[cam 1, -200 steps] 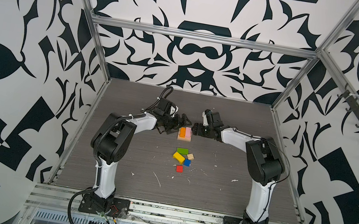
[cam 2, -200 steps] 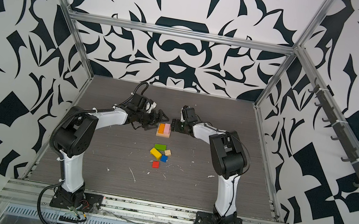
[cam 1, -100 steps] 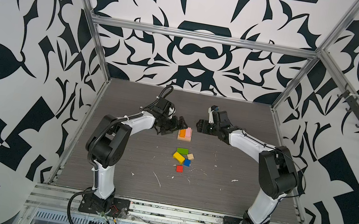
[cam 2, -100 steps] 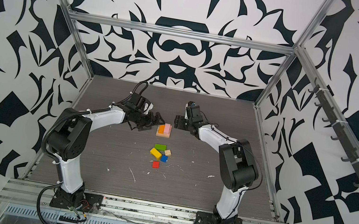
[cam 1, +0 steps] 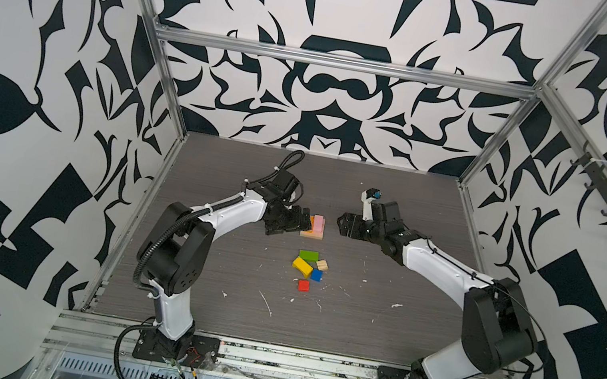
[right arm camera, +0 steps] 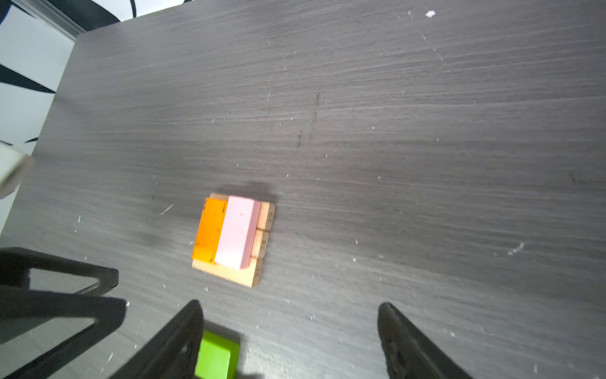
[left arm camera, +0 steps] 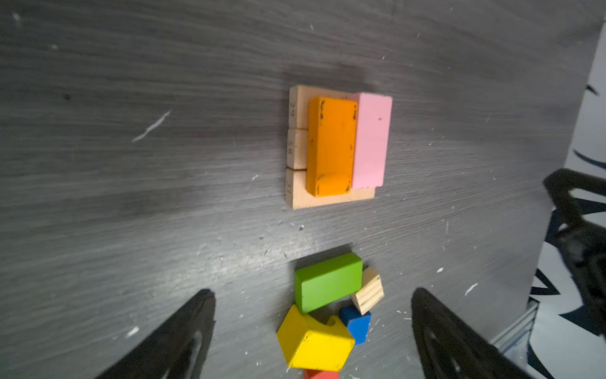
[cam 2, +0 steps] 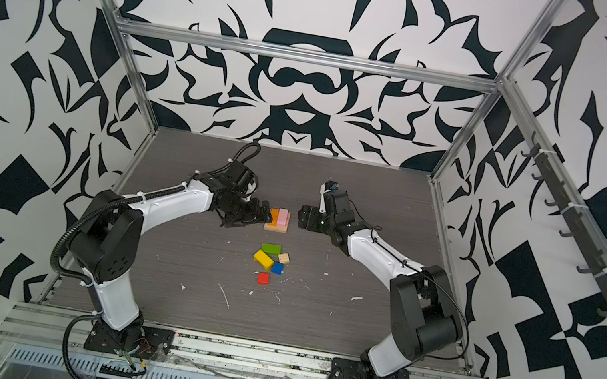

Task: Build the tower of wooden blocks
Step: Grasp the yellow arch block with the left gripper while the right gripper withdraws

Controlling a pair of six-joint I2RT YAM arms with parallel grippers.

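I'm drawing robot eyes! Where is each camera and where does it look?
Top views: high above the near edge, looking down on the table; left arm and right arm show.
Left wrist: rides its arm, facing down at the stack; open left gripper shows.
Right wrist: rides its arm, facing down; open right gripper shows.
Shared: all see the stack.

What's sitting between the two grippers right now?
The started tower, orange block and pink block on tan bars, sits between left gripper and right gripper; both top views show it.
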